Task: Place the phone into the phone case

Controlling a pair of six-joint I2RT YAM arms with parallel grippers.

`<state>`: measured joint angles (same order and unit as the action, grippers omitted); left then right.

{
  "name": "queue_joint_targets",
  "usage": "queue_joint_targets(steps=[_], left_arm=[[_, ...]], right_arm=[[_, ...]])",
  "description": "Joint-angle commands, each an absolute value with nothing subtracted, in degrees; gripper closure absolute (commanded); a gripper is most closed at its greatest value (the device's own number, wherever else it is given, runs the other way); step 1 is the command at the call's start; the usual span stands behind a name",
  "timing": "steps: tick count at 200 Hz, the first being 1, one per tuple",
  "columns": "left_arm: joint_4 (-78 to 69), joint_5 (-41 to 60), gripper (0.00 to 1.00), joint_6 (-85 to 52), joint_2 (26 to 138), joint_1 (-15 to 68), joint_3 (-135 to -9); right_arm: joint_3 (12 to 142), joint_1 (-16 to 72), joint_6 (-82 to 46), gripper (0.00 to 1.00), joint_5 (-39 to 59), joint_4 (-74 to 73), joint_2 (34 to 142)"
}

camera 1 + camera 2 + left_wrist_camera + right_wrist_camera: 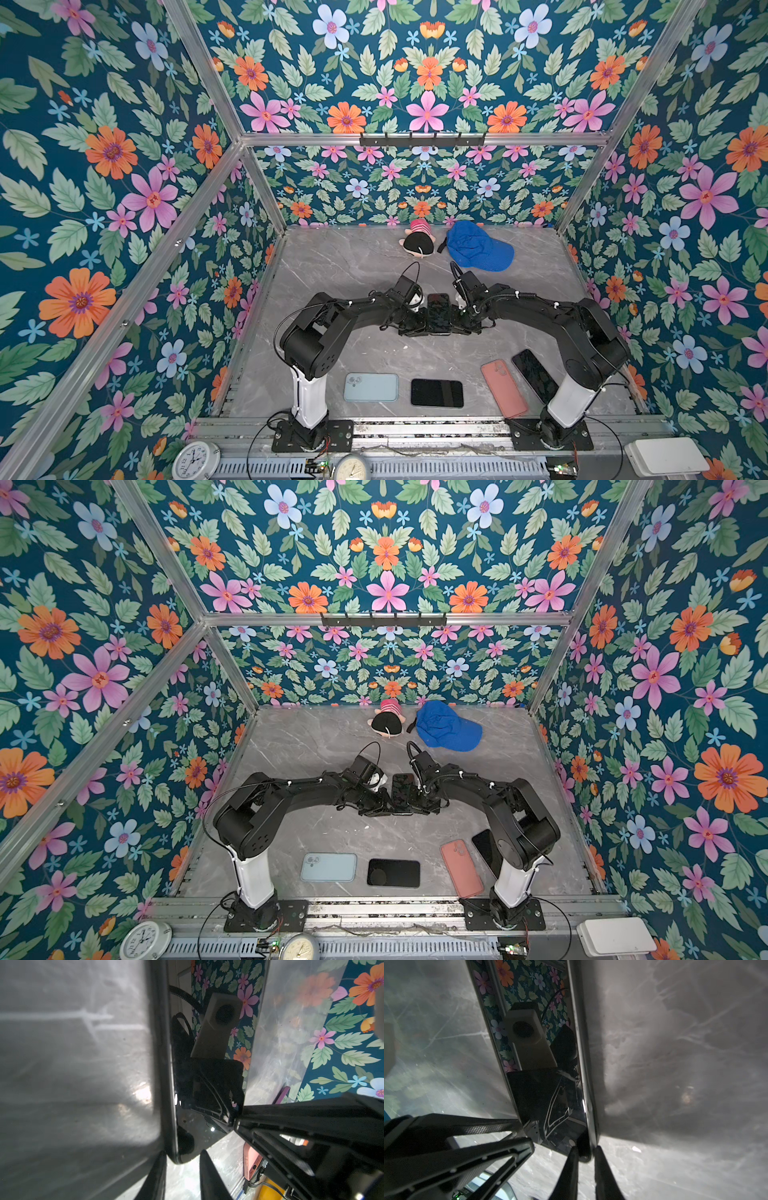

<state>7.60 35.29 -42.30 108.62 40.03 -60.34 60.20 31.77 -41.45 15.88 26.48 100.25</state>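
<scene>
No brand, label or sign can be read anywhere. Hour numerals are printed around the dial of the white clock (195, 460) at the near edge in both top views, but they are too small to be made out singly. The dial of a second clock (352, 467) beside it is cut off and blurred.

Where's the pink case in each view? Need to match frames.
Top view: pink case lies front right, by the right arm's base.
Top view: same spot.
Left wrist: one end shows beyond the held phone.
Right wrist: not in view.
Shared landmark: held phone, in all four.
</scene>
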Motion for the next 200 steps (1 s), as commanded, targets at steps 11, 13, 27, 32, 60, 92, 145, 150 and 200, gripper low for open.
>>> queue_joint_targets(steps=[11, 13, 27, 32, 60, 92, 145, 150, 200], left_arm=[[5.65, 36.46, 0.70, -42.85, 108.98, 39.99, -60.08], [5.57, 36.52, 0.70, -42.82, 108.98, 39.99, -60.04], [4.97, 36.80, 0.70, -43.14, 108.98, 39.99, -59.73], [4.80, 36.83, 0.70, -43.21, 108.98, 39.98, -59.64], [3.58, 37.34, 0.70, -43.56, 108.81, 39.99, -59.07], [2.59, 37.70, 0.71, -43.90, 108.72, 39.99, -58.64], [1.61, 38.06, 0.72, -44.29, 108.63, 39.98, -58.01], [1.52, 38.06, 0.72, -44.27, 108.63, 39.98, -57.93], [0.88, 38.47, 0.72, -44.29, 108.57, 39.96, -57.70]], right_arm=[[60.49, 32.12, -42.25, 0.85, 16.66, 26.11, 100.80], [60.47, 32.16, -42.27, 0.85, 16.69, 26.06, 100.81], [60.56, 32.32, -42.36, 0.85, 16.95, 25.90, 100.92], [60.56, 32.34, -42.46, 0.86, 17.04, 25.75, 100.92], [60.71, 32.52, -42.63, 0.86, 17.37, 25.31, 101.23], [60.95, 32.83, -42.71, 0.88, 17.45, 25.26, 101.55], [61.00, 33.21, -43.02, 0.90, 17.67, 24.81, 102.39], [61.00, 33.22, -42.98, 0.90, 17.75, 24.76, 102.53], [61.17, 33.44, -43.07, 0.91, 17.60, 24.62, 103.07]])
